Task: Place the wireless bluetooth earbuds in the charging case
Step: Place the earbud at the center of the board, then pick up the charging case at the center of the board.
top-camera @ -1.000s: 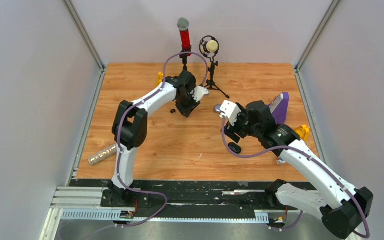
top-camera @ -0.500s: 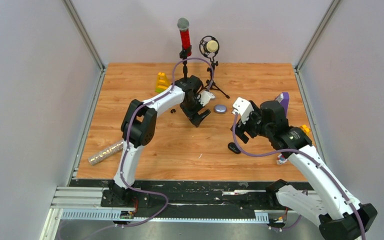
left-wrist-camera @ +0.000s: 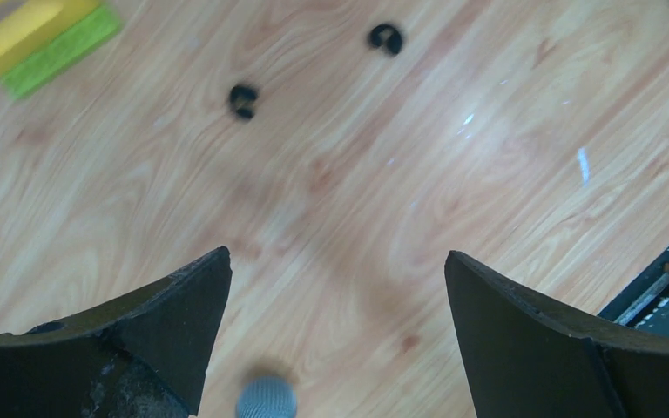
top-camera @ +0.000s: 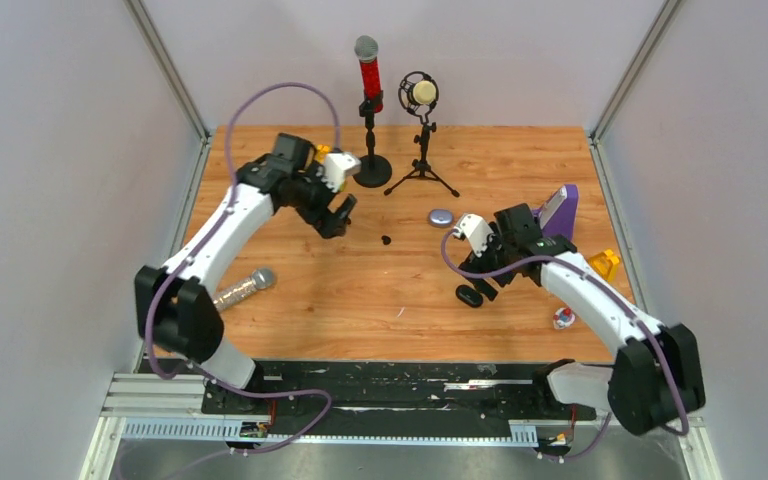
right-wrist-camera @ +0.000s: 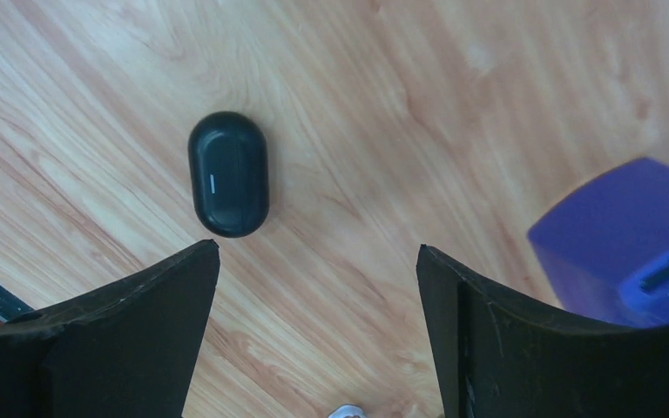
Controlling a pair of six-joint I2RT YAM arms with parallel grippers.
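Black earbuds, two of them, lie apart on the wooden surface. Both are small C-shaped beans with no writing that can be read. The left wrist view shows both ahead of the left pincer, whose fingers are spread wide and hold nothing. The overhead view shows only one bud clearly. It lies well to the left of the black case, between that case and the left pincer.

The black case is a single closed oval, and its only mark is a short pale dash on the lid. In the right wrist view it lies just ahead of one finger of the right pincer, not touching it. That pincer is also spread and empty.

Behind the black case, toward the back wall, sits one lilac oval case, shut. One purple box stands behind and to the right of the black case; its white label is too small to read.

Three microphones can be counted:
- A red one and a round one stand on stands far behind the black case.
- A silver one lies well to its left.

One yellow block and a small red-and-white thing lie to its right.
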